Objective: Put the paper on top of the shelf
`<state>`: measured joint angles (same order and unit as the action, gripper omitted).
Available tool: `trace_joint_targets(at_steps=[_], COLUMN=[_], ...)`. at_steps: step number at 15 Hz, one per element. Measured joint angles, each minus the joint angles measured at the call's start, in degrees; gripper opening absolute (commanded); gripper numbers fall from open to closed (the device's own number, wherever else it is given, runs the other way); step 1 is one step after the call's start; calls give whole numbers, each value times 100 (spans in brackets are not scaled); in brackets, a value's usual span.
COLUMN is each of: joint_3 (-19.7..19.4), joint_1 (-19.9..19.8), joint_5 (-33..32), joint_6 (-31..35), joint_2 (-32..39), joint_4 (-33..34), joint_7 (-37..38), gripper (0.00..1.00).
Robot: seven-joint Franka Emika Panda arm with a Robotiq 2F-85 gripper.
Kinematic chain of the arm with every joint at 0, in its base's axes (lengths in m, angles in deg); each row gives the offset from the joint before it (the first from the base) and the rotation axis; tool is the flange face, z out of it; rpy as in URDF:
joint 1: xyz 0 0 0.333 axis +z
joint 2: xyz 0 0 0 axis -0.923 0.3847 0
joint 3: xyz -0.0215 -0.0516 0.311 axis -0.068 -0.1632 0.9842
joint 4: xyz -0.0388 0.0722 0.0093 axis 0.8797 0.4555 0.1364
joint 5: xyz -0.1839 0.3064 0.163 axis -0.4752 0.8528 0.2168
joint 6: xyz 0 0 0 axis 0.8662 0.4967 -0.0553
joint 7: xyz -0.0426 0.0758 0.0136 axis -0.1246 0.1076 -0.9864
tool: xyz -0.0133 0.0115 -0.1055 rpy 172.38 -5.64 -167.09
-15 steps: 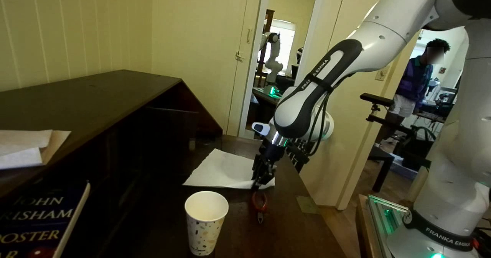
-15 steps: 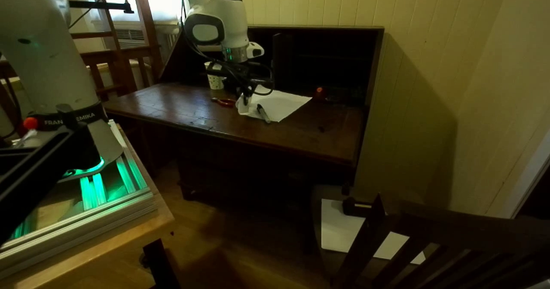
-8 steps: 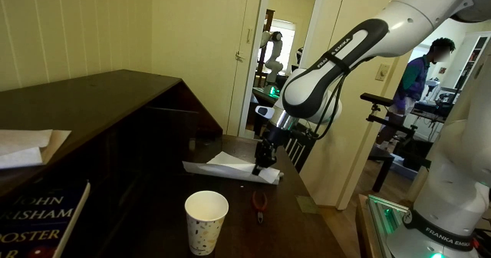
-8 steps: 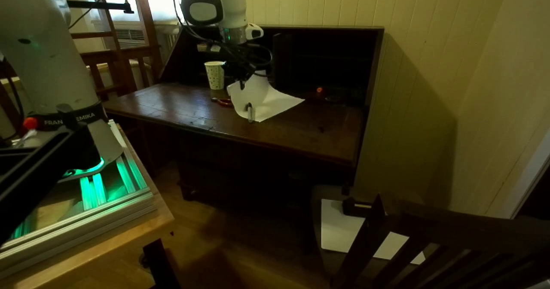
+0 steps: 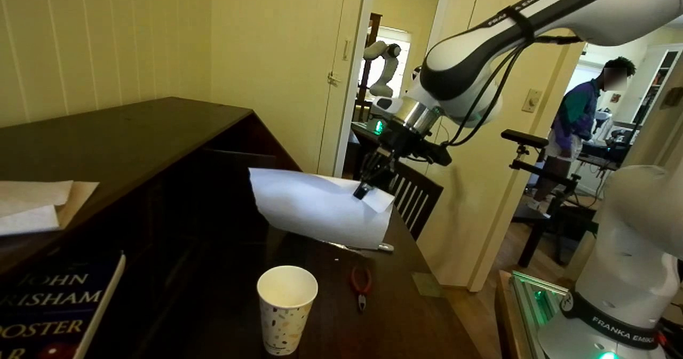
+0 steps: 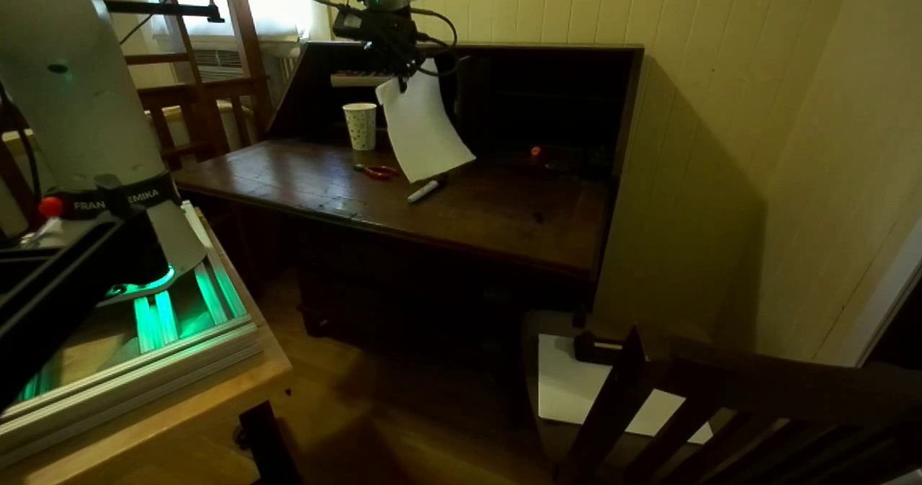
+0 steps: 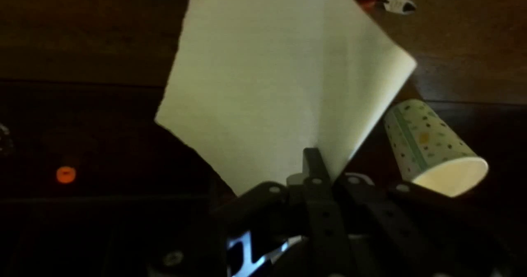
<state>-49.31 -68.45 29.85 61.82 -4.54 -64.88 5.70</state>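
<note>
The paper (image 5: 320, 207) is a plain white sheet that hangs curved from my gripper (image 5: 363, 191) above the dark table. In an exterior view the paper (image 6: 426, 128) hangs below the gripper (image 6: 405, 81), its lower edge near the table; I cannot tell if it touches. In the wrist view the paper (image 7: 255, 71) is pinched at one edge by the gripper (image 7: 323, 164), with a fold beside the finger. The far finger is mostly hidden behind the sheet. The shelf (image 5: 133, 129) is the dark brown cabinet with a broad flat top; the gripper is off to its side.
A stack of white paper (image 5: 32, 207) lies on the shelf's near edge. A book (image 5: 53, 305), a paper cup (image 5: 288, 316), red pliers (image 5: 361, 281) and a marker (image 6: 426, 189) are around the dark table (image 6: 504, 218). A chair (image 5: 419, 188) stands beyond.
My gripper has risen and lifted the paper from lying flat on the table to hanging. The marker has slid off the paper onto the table.
</note>
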Motion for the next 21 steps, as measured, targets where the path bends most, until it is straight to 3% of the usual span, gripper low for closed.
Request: trace_joint_targets(at_steps=[4,8,12,16,21], joint_3=[-544,-568,-507,-381,67], joint_1=[492,581,344,380,335], joint_5=[428,179,-994,-2436,-4205], joint_6=[-280,-287,312,689,1845], joint_2=[-776,-1286,-1471,-1289,-31], joint_4=[87,225,665,1588,2935], joint_7=[-393,-181,748,1364,2192], gripper=[2,3,0,1,0])
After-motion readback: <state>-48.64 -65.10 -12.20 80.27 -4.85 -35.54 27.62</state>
